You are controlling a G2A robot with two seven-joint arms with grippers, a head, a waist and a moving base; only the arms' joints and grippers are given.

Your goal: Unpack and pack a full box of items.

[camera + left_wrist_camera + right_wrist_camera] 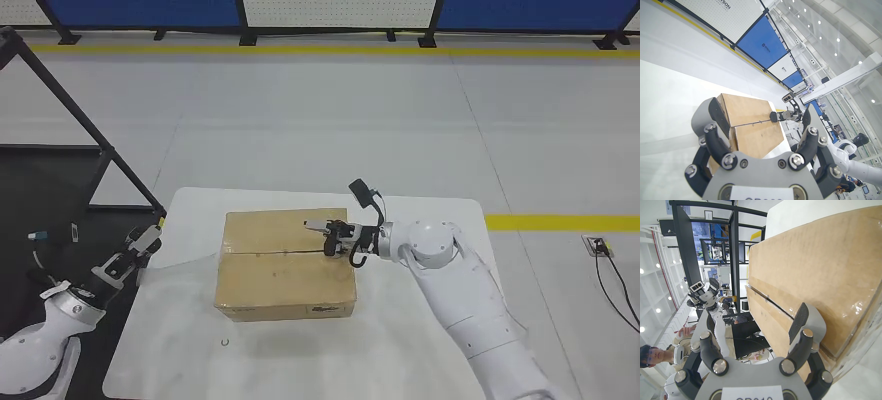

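Observation:
A closed brown cardboard box lies in the middle of the white table, its two top flaps meeting at a seam along its length. My right gripper is over the box's top near its right end, open; in the right wrist view one fingertip sits at the seam of the box. My left gripper hangs at the table's left edge, apart from the box and open. The left wrist view shows the left gripper open, with the box beyond and the right gripper at its far end.
A small ring-shaped thing lies on the table in front of the box. A black metal frame stands off the table's left side. The table surrounds the box on all sides.

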